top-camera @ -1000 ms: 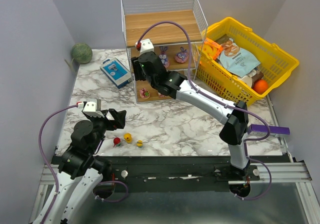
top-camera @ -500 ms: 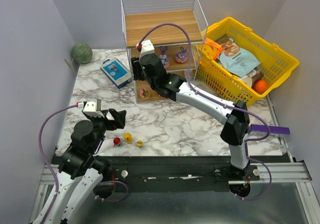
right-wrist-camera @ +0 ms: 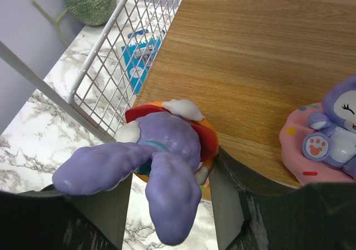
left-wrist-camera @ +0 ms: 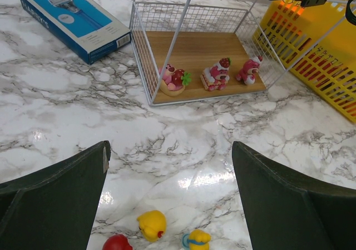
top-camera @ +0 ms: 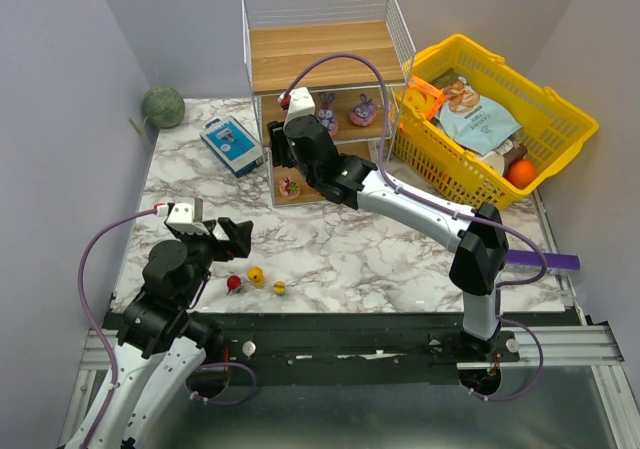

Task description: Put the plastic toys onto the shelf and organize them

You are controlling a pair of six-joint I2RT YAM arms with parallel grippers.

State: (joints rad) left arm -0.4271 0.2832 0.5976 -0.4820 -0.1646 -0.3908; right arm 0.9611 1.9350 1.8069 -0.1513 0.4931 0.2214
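The left gripper (top-camera: 236,237) hangs at the near left of the worktop (top-camera: 400,254) with its jaws spread wide and nothing between them. Just beyond it, slightly to its right, three loose figures stand in a short row on the marble: a red-haired toy (top-camera: 233,284), a plain yellow toy (top-camera: 256,276) and a yellow toy with blue trim (top-camera: 279,289), all close to one another and well apart from the shelf (top-camera: 400,29).

Farther back, three pink-red cake-like toys (left-wrist-camera: 216,74) stand in a row on the bottom board of the shelf, near its front edge.

The right gripper (right-wrist-camera: 167,189) reaches to the near left corner of the middle tier and is clenched on a purple bunny-eared toy (right-wrist-camera: 167,144). The figure sits between the two fingers (right-wrist-camera: 97,202) with its long ears pointing back toward the wrist and its orange-red base over the board's corner, beside the wire mesh. Whether the base touches the wood cannot be told. To its right on the same board sits a second bunny toy (right-wrist-camera: 334,127) on a pink base, and a third bunny toy (top-camera: 364,114) stands farther right.

A blue-white box (top-camera: 231,145) lies left of the shelf, and a yellow basket (top-camera: 560,119) stands to its right.
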